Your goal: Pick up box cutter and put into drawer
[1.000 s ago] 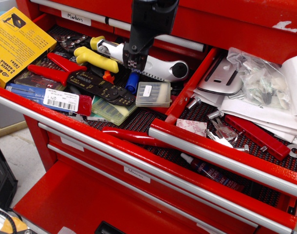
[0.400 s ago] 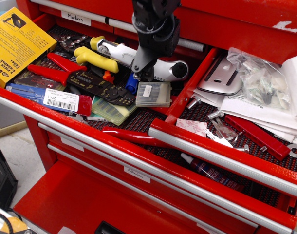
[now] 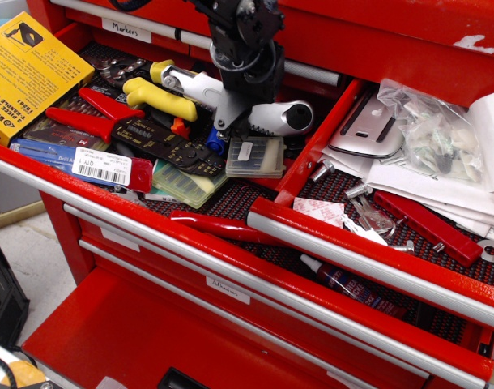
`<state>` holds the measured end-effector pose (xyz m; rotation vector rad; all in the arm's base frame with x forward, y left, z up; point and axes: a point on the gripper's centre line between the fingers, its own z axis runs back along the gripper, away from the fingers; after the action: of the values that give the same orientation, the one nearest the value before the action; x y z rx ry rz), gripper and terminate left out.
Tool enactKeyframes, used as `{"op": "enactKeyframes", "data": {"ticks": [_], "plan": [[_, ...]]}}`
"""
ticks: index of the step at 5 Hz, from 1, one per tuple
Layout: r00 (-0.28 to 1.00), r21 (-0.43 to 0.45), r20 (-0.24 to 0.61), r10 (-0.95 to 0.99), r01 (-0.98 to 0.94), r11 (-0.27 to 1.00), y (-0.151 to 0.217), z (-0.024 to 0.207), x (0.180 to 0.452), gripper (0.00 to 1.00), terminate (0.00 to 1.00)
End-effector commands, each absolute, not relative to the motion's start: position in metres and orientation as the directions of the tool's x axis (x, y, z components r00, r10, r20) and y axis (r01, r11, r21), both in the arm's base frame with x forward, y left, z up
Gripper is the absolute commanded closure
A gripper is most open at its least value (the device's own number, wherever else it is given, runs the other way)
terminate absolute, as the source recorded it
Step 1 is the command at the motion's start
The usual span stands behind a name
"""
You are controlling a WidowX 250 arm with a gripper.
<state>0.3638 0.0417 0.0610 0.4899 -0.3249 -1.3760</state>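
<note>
The box cutter (image 3: 279, 116) is a silver-white knife with a round black knob (image 3: 299, 117) at its right end. It lies in the left drawer section, against the back. My gripper (image 3: 233, 121) comes down from above onto the cutter's middle. Its fingers (image 3: 223, 109) stand astride the body and hide that part; the jaws look open. The cutter still rests among the tools. The drawer (image 3: 376, 263) at the right has a silver pull rail, black mesh liner, a silver mouse (image 3: 367, 126), clear hardware bags (image 3: 433, 130) and white papers (image 3: 441, 190).
Yellow-handled pliers (image 3: 158, 97), red-handled pliers (image 3: 93, 113), a blue marker (image 3: 216, 143) and a clear plastic case (image 3: 255, 156) crowd around the cutter. A red divider wall (image 3: 312, 150) separates the two sections. A yellow box (image 3: 24, 73) lies at far left.
The gripper has turned about its axis and dropped lower over the cutter's middle, now straddling it. The cutter and the other tools have not moved.
</note>
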Motion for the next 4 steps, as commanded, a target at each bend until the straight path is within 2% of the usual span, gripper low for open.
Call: {"op": "enactKeyframes", "data": {"ticks": [1, 2, 4], "plan": [[0.304, 0.510, 0.032, -0.952, 0.814, 0.277, 0.044, 0.053, 0.368, 1.00, 0.00], [0.345, 0.470, 0.003, -0.939, 0.828, 0.306, 0.035, 0.069, 0.358, 1.00, 0.00], [0.466, 0.429, -0.109, -0.878, 0.819, 0.381, 0.006, 0.132, 0.333, 1.00, 0.00]]}}
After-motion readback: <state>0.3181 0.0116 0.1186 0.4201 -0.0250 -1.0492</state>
